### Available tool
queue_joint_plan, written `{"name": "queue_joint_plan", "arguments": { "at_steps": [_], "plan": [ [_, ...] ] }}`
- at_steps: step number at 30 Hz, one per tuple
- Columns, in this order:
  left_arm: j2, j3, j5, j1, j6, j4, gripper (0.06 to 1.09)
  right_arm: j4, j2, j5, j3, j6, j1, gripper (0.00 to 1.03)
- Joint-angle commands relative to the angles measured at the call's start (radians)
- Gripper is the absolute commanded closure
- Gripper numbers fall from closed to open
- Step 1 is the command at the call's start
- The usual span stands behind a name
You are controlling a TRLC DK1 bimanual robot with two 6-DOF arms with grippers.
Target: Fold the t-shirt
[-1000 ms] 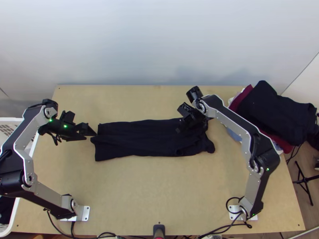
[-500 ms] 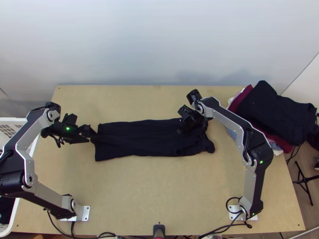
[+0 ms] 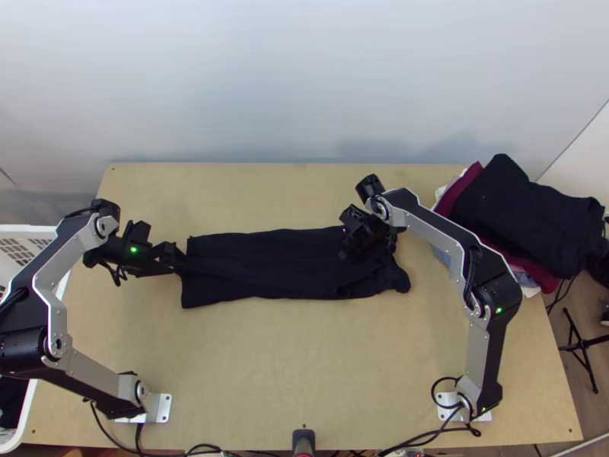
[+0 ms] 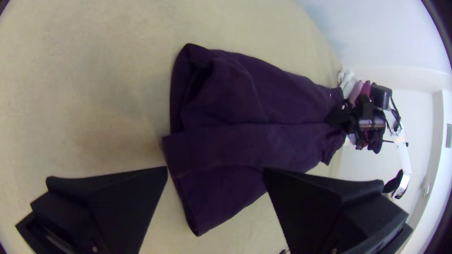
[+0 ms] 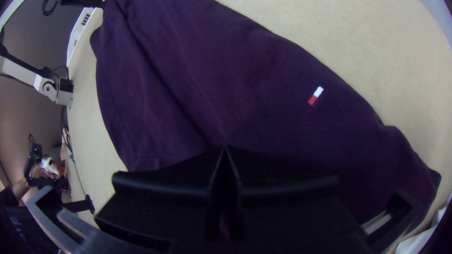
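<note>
T-shirt [image 3: 266, 263], dark: laid lengthwise on the tabletop [image 3: 304, 358], sides seemingly folded inward. My left gripper [image 4: 215, 168]: fingers apart at the hem end, presumably for lifting it. My right gripper [image 5: 226, 146]: tips together against the chest, likely as anchor; cloth pinched, cannot tell.

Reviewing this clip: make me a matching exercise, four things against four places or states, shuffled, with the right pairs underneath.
Things
1. left gripper
2. basket
3. t-shirt
4. right gripper

Places and states
A. dark, lying in a long strip across the table
B. fingers together, at the strip's end nearer the clothes pile
C. fingers apart, at the strip's other end
D. white, beside the table at the top view's left edge

Right pairs: 1-C, 2-D, 3-A, 4-B
</note>
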Motion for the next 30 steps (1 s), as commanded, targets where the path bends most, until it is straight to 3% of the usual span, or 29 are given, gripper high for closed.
{"name": "queue_joint_plan", "arguments": {
  "at_steps": [1, 30],
  "plan": [
    [0.003, 0.001, -0.014, 0.033, 0.008, 0.023, 0.1, 0.002, -0.003, 0.0, -0.008, -0.001, -0.003, 1.0],
    [0.048, -0.077, -0.087, -0.084, -0.081, 0.191, 0.1, -0.001, -0.061, 0.0, -0.056, 0.002, -0.003, 1.0]
  ]
}}
